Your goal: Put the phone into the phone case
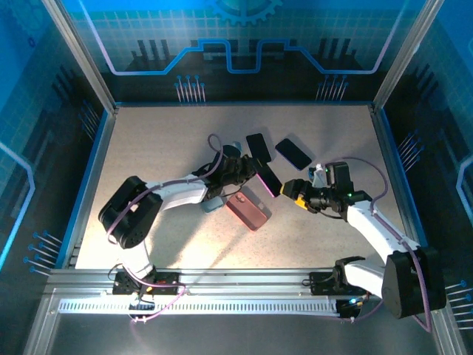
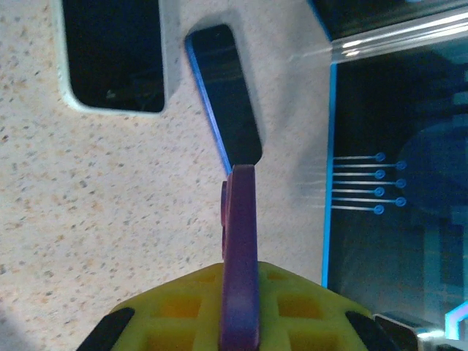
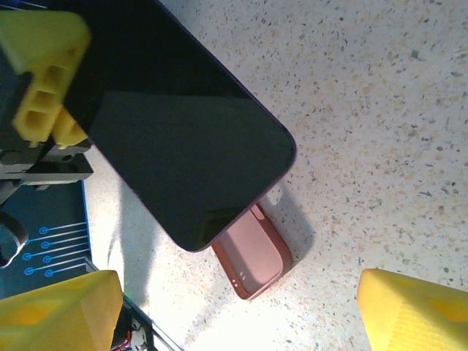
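As my left pincer (image 1: pixel 251 172) clamps the purple-rimmed, black-screened phone (image 3: pixel 168 139) by one end, that end is buried between the yellow pads (image 2: pixel 175 314). The left wrist camera catches the phone edge-on, so its screen cannot be read there. It hangs tilted above the speckled bench (image 1: pixel 148 148). In the right wrist view it covers one end of the pink rounded phone case (image 3: pixel 252 259) lying flat below; I cannot tell whether they touch. My right pincer (image 1: pixel 290 186) gapes wide just beside the phone, gripping nothing. A second dark phone (image 1: pixel 258 144) and a third dark phone (image 1: pixel 293 153) lie beyond. A grey-blue object (image 1: pixel 212 204) beside my left arm is hard to make out.
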